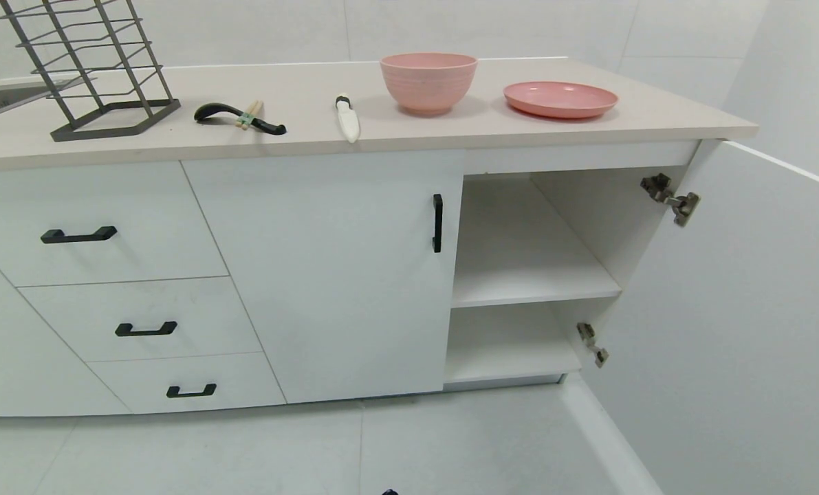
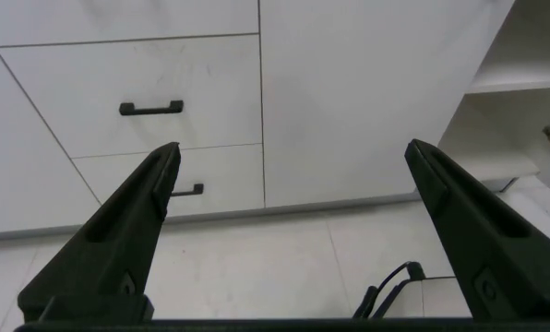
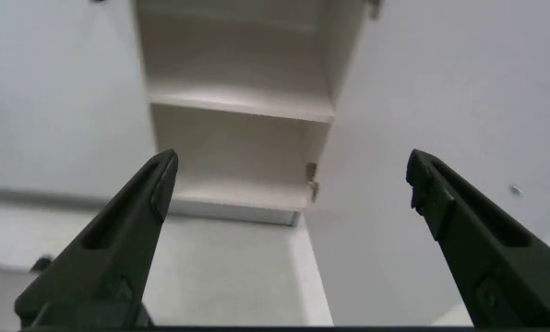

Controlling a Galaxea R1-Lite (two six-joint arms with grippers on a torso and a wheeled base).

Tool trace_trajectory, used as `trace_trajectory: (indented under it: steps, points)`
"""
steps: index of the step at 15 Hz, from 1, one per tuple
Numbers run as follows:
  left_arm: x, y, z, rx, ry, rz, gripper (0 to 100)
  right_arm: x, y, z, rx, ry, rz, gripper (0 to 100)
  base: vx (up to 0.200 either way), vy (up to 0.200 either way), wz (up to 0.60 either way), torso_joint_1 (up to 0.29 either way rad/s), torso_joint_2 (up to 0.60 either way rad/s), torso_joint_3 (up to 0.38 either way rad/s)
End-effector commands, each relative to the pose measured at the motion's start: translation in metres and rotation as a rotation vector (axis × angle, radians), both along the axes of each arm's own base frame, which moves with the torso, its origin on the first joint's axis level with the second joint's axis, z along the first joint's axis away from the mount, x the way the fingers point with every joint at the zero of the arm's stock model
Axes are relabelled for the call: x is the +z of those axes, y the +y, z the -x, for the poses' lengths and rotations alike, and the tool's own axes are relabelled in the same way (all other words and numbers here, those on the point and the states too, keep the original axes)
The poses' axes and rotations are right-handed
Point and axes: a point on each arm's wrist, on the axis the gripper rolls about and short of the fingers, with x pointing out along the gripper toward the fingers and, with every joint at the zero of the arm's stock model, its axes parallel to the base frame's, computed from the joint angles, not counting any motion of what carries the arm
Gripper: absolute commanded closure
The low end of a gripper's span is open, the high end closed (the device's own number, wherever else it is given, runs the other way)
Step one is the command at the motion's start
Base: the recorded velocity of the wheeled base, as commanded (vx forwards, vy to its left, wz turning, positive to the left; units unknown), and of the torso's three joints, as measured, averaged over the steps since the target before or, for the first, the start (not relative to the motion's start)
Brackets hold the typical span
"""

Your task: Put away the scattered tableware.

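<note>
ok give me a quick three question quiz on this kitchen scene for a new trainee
1. True or false: the round pink bowl stands on a shelf of the open white cabinet.
2. Which lies nearest the dark wire rack on the beige countertop? A) flat pink plate B) curved black spoon C) white knife
3. How many white drawers with black handles are stacked at the left?
Key: 1 false, it stands on the countertop. 2 B. 3 three.
</note>
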Motion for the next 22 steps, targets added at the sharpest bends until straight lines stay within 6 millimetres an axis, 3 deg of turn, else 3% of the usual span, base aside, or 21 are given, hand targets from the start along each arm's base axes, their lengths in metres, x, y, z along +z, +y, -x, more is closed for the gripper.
trace_trajectory:
  steps: [1,5,11,15,17,22]
  points:
    - [0.0002,0.0,-0.0004,0.0,0.005,0.001,0,-0.0008,-0.0003,0.0027,-0.003,-0.032,-0.006,0,0.0,0.0,0.0,0.0,0.0,0.0]
    - [0.0002,0.0004,-0.0005,0.017,0.005,-0.001,0,-0.0065,-0.0008,0.0025,-0.018,0.031,-0.094,0,0.0,0.0,0.0,0.0,0.0,0.0]
    - [0.0002,0.0004,-0.0005,0.019,0.005,-0.001,0,-0.0066,-0.0013,0.0025,-0.042,0.032,-0.111,0,0.0,-0.2,0.0,0.002,0.0,0.002]
    - [0.0002,0.0004,-0.0005,0.019,0.005,-0.001,0,-0.0066,-0.0013,0.0025,-0.042,0.032,-0.113,0,0.05,0.0,0.0,0.002,0.0,0.002]
    - [0.0004,0.0004,-0.0005,0.019,0.004,-0.001,0,-0.0066,-0.0013,0.0025,-0.042,0.032,-0.113,0,0.2,0.2,0.0,0.002,0.0,0.002]
    - [0.0002,0.0004,-0.0005,0.016,0.005,0.001,0,-0.0066,-0.0013,0.0025,-0.042,0.032,-0.113,0,0.16,0.0,0.0,-0.001,0.0,0.005]
